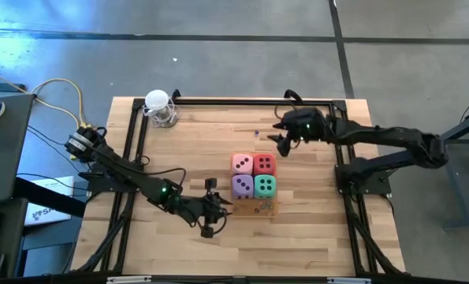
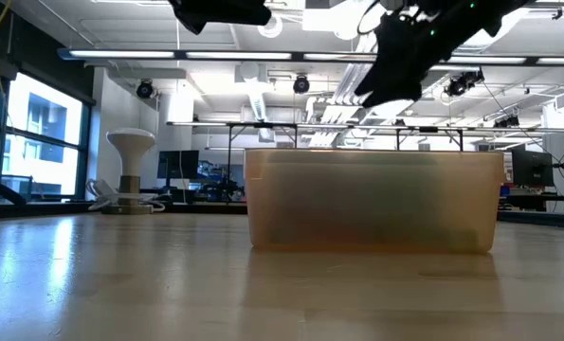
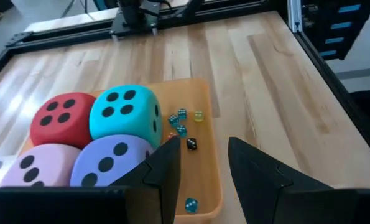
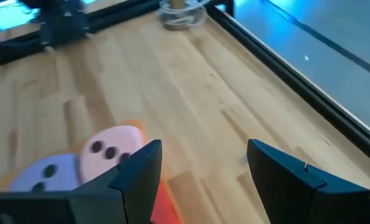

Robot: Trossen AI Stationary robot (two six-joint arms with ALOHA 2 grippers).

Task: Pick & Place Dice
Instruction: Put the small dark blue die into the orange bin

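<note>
Pink die: far-left of a two-by-two block, in the tray, touching the red and lilac dice.
Red die: far-right of the block, just beside the pink one, four pips up in the left wrist view.
Lilac die: near-left of the block, against the pink and teal dice.
Teal die: near-right of the block, four pips facing the left wrist camera.
Tray: orange, translucent, flat on the table under all four dice, near the table's middle; near end bare except for small dice.
Small dice: several tiny ones, blue, yellow and black, loose on the tray floor beside the teal die.
Left gripper: raised above the table, just left of the tray's near end, beside the lilac die; fingers parted a little, nothing between them.
Right gripper: raised above the table, just far-right of the red die, apart from it; fingers spread moderately, holding nothing.
Table: pale wooden planks inside a black frame.
Stand: small white object at the table's far-left corner, well apart from the dice.
</note>
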